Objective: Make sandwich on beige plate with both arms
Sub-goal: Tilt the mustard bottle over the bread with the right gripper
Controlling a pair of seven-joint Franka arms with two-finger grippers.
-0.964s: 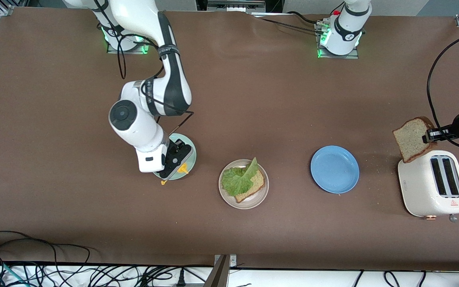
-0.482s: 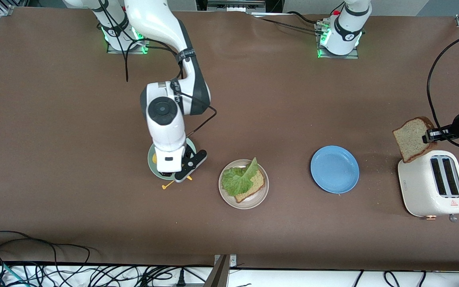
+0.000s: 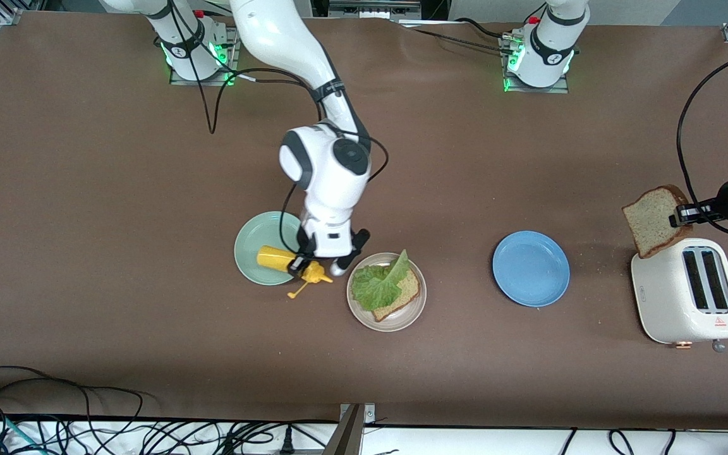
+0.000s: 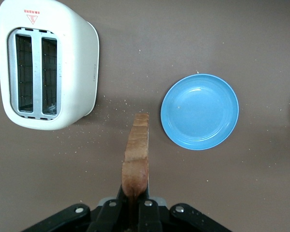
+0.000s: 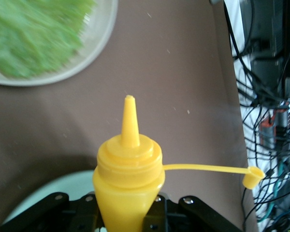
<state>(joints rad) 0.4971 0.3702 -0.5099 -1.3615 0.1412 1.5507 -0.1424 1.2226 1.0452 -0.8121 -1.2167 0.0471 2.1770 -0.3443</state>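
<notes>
1. Front view: the right pincer (image 3: pixel 311 260) pinches a yellow mustard bottle (image 3: pixel 285 261) lying sideways at the mint plate's (image 3: pixel 251 240) edge, likely to sauce the lettuce (image 3: pixel 378 283) on the beige plate (image 3: pixel 356 311), mid-tabletop.
2. Left wrist view: the left pincer (image 4: pixel 134 207) clamps a bread slice (image 4: pixel 137 159) edge-up, ready as the lid.
3. Right wrist view: the nozzle (image 5: pixel 130 121) points toward the beige plate, cap open.

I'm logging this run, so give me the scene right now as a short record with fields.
left gripper: jaws shut on bread slice, over table beside toaster
right gripper: jaws shut on yellow mustard bottle, over mint-green plate
bottle cap: open
beige plate: bread with lettuce leaf on top
blue plate: between beige plate and toaster
</notes>
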